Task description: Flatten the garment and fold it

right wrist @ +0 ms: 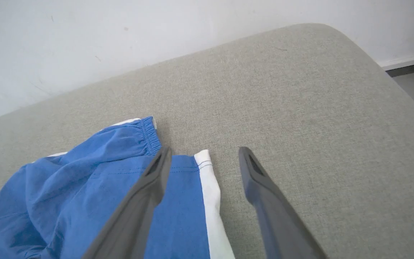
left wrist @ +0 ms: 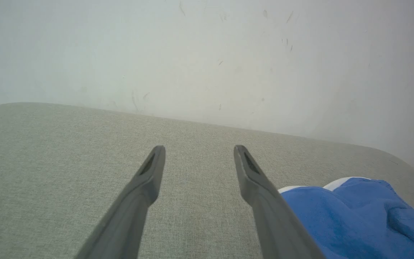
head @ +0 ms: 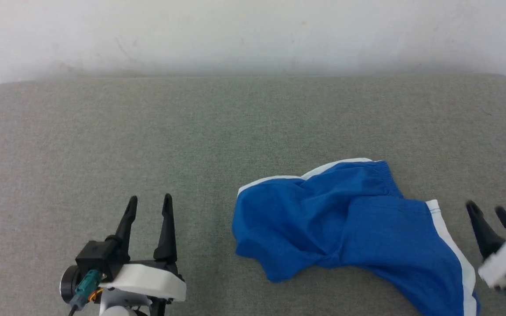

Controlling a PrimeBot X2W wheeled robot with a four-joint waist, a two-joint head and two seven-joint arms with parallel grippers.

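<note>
Garment: blue shorts (head: 345,219), crumpled and not flat, with creases and a twisted fold near the near edge.
Garment place: on the right half of the pad (head: 253,123), towards the robot's side; its lower right corner runs out of the head view.
Trim: a white band (head: 455,250) follows the right edge, and another white strip borders the far edge.
Waist: a gathered elastic hem (right wrist: 149,135) shows at the far right corner in the right wrist view.
Right gripper: (head: 485,207) just right of the shorts' white band, fingers pointing away from the robot.
Right jaws: spread wide and grasping nothing; in the right wrist view (right wrist: 205,149) one finger crosses over the blue cloth, the other over bare pad, with the band's end between them. Whether the finger touches the cloth I cannot tell.
Left gripper: (head: 150,198) over bare pad, well left of the shorts.
Left jaws: released and empty; in the left wrist view (left wrist: 199,148) the shorts (left wrist: 358,216) lie beside the right-hand finger.
Pad: grey-green woven cover, rounded far corners.
Wall: (head: 253,35) pale and scuffed, behind the pad.
</note>
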